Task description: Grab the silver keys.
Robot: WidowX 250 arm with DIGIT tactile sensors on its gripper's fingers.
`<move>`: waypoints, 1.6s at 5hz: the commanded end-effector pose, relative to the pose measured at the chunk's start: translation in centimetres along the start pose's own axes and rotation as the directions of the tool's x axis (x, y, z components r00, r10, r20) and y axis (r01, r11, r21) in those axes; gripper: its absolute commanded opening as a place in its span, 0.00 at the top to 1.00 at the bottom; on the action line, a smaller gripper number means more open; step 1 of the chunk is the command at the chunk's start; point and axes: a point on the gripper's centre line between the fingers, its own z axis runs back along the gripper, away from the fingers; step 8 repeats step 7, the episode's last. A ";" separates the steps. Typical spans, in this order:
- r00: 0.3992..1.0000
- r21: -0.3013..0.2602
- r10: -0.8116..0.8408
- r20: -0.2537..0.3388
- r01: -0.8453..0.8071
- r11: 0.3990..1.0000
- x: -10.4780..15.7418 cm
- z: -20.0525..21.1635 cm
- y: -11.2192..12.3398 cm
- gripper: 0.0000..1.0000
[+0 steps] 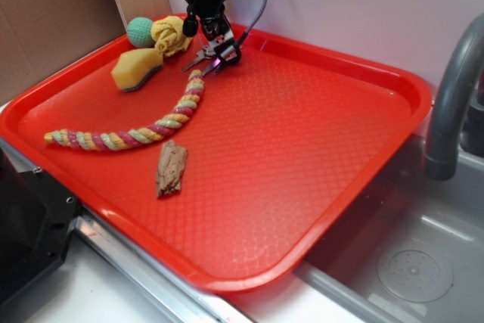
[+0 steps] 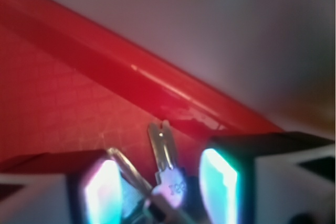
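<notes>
The silver keys (image 1: 201, 57) lie near the back rim of the red tray (image 1: 325, 187), fanned out to the left. My gripper (image 1: 221, 55) is lowered right over them, at their right end. In the wrist view two key blades (image 2: 164, 148) lie between my lit fingertips (image 2: 103, 190), one blade against the left pad and a dark gap beside the right pad. The gripper (image 2: 160, 187) straddles the keys with its jaws apart. The key ring is hidden under the gripper.
A striped rope toy (image 1: 128, 135) curves from the keys to the tray's left. A yellow sponge (image 1: 136, 68), a green ball (image 1: 139, 30) and a yellow knot (image 1: 170, 34) crowd the back left corner. A brown scrap (image 1: 171, 168) lies mid-tray. A grey faucet (image 1: 450, 96) and a sink (image 1: 412, 266) are on the right.
</notes>
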 end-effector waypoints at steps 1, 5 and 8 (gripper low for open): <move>1.000 0.001 0.016 0.027 -0.016 1.000 0.9 3.9 -1.1 1.00; 0.863 -0.196 0.329 -0.384 -0.424 0.884 4.0 20.6 -6.2 1.00; 0.891 -0.140 0.310 -0.331 -0.371 0.918 3.9 21.0 -9.0 1.00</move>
